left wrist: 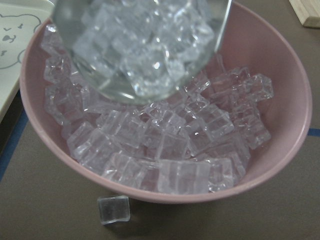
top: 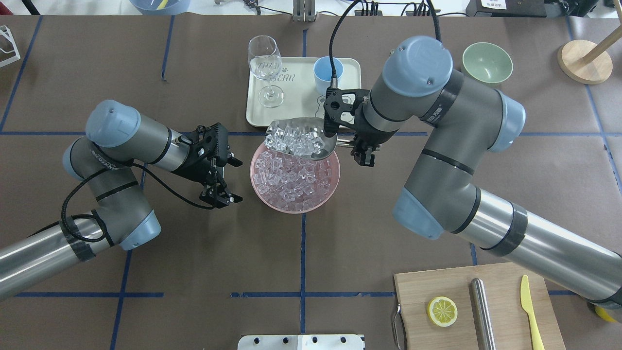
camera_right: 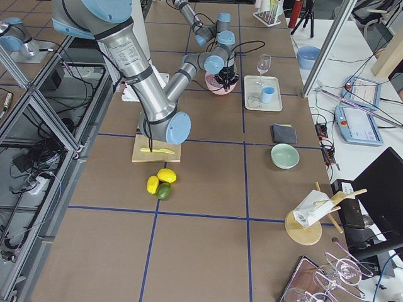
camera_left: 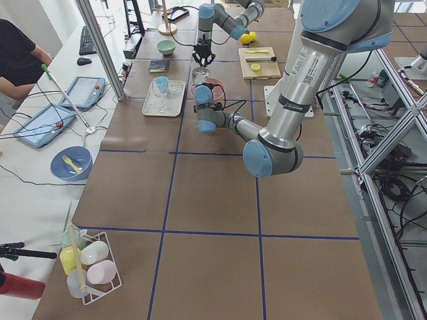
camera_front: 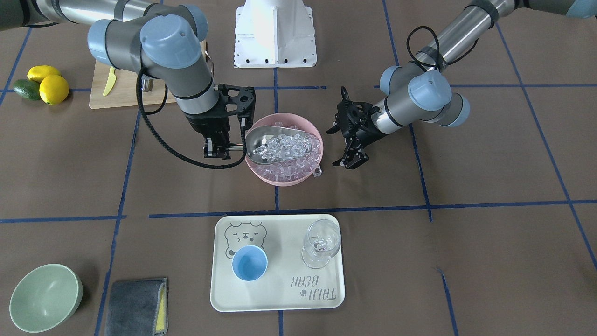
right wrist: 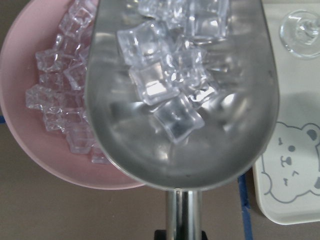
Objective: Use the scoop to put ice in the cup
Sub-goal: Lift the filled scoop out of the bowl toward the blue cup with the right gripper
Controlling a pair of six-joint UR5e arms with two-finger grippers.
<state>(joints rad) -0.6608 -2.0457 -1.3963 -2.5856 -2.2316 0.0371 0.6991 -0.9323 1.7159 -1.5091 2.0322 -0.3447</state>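
Observation:
My right gripper [camera_front: 219, 148] is shut on the thin handle of the steel scoop [camera_front: 278, 144]. The scoop hangs level over the pink bowl [top: 294, 208], heaped with ice [top: 296, 137]. In the right wrist view the scoop [right wrist: 185, 130] fills the frame, with cubes of ice [right wrist: 165, 75] in its trough. More ice [left wrist: 175, 145] fills the bowl [left wrist: 295, 100]. One loose cube [left wrist: 114, 209] lies on the table beside it. The light-blue cup [camera_front: 249, 262] stands empty on the cream tray [camera_front: 280, 298], beyond the bowl. My left gripper [top: 221, 177] is open and empty, left of the bowl.
A wine glass [camera_front: 321, 242] shares the tray with the cup. A pale green bowl [camera_front: 44, 296] and a grey cloth [camera_front: 135, 305] lie past the tray. A cutting board [top: 500, 321] with a lemon slice, a steel cylinder and a yellow knife sits near my right arm's base.

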